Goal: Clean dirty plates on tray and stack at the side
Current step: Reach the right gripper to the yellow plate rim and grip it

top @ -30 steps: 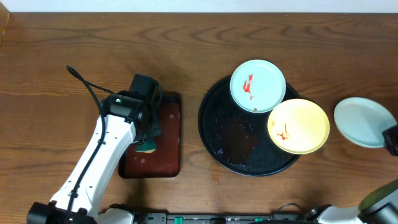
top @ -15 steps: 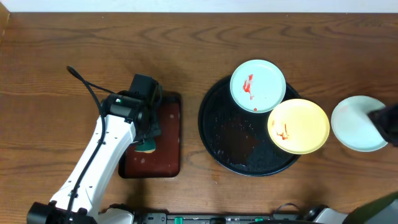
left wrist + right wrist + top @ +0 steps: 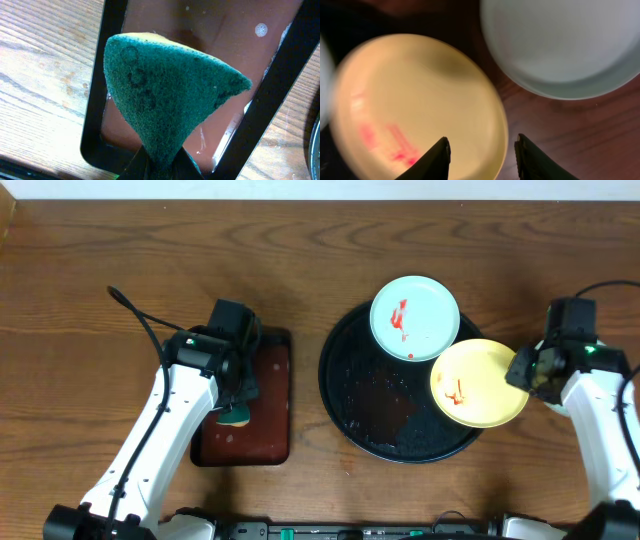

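Spanning the view, a wood-grain table [image 3: 200,250] carries the black tray [image 3: 372,408].

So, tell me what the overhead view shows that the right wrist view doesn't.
Only overhead: the left gripper pinching a green sponge above the red-brown tray. Both: a clean pale blue plate on the table, which the right arm partly hides from above; the yellow plate with red smears, and the open right gripper straddling its rim.
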You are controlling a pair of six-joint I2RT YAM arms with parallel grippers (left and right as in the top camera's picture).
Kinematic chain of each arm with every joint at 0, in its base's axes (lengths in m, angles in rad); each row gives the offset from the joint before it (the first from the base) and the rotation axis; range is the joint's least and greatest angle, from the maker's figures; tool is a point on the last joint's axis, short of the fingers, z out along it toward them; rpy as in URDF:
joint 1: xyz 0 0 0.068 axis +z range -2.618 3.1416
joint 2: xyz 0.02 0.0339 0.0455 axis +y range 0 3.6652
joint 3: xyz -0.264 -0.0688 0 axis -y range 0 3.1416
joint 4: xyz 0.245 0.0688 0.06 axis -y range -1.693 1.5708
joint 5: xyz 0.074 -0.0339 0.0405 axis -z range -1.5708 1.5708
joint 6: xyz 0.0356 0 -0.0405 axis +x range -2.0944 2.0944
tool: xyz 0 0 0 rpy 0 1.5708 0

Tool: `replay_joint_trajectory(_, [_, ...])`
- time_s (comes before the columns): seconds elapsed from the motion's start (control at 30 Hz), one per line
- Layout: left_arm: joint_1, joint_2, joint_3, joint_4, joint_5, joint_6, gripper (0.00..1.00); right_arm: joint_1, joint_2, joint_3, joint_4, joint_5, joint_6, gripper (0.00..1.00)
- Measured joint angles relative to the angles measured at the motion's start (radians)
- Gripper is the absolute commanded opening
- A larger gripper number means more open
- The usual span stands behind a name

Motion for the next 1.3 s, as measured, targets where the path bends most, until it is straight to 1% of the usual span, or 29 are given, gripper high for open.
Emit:
replay_joint_trajectory(0.07, [0.0, 0.0, 0.0, -0.003, 0.0, 0.0, 0.08, -0.001, 0.024, -0.027, 0.007, 0.029, 0.009, 0.41])
replay_joint_trajectory(0.17, [0.0, 0.0, 0.0, -0.003, 0.0, 0.0, 0.08, -0.001, 0.055, -0.037, 0.01, 0.047, 0.014, 0.37])
replay_joint_trajectory(0.27, [0.0, 0.0, 0.0, -0.003, 0.0, 0.0, 0.08, -0.001, 0.068, -0.038, 0.009, 0.049, 0.027, 0.22])
replay_joint_trajectory(0.3, [0.0, 0.0, 0.0, -0.003, 0.0, 0.0, 0.08, -0.001, 0.069, -0.039, 0.01, 0.048, 0.032, 0.19])
replay_joint_trajectory(0.43, [0.0, 0.0, 0.0, -0.003, 0.0, 0.0, 0.07, -0.001, 0.078, -0.077, 0.04, 0.049, 0.064, 0.19])
replay_joint_trajectory(0.47, [0.0, 0.0, 0.0, -0.003, 0.0, 0.0, 0.08, -0.001, 0.082, -0.091, 0.048, 0.049, 0.068, 0.17])
replay_joint_trajectory(0.53, [0.0, 0.0, 0.0, -0.003, 0.0, 0.0, 0.08, -0.001, 0.088, -0.119, 0.05, 0.049, 0.072, 0.07])
replay_joint_trajectory(0.6, [0.0, 0.0, 0.0, -0.004, 0.0, 0.0, 0.07, -0.001, 0.089, -0.125, 0.045, 0.047, 0.072, 0.01])
replay_joint_trajectory(0.73, [0.0, 0.0, 0.0, -0.003, 0.0, 0.0, 0.08, -0.001, 0.068, -0.117, 0.019, 0.027, 0.064, 0.01])
replay_joint_trajectory(0.83, [0.0, 0.0, 0.0, -0.003, 0.0, 0.0, 0.07, 0.0, 0.014, -0.104, -0.02, 0.003, 0.039, 0.01])
replay_joint_trajectory(1.03, [0.0, 0.0, 0.0, -0.003, 0.0, 0.0, 0.08, 0.017, -0.193, -0.074, -0.053, -0.141, -0.069, 0.01])
replay_joint_trajectory(1.17, [0.0, 0.0, 0.0, 0.003, 0.0, 0.006, 0.07, 0.083, -0.27, -0.064, -0.053, -0.272, -0.154, 0.01])
replay_joint_trajectory(1.3, [0.0, 0.0, 0.0, 0.023, 0.021, 0.034, 0.07, 0.19, -0.261, -0.068, -0.037, -0.338, -0.175, 0.01])
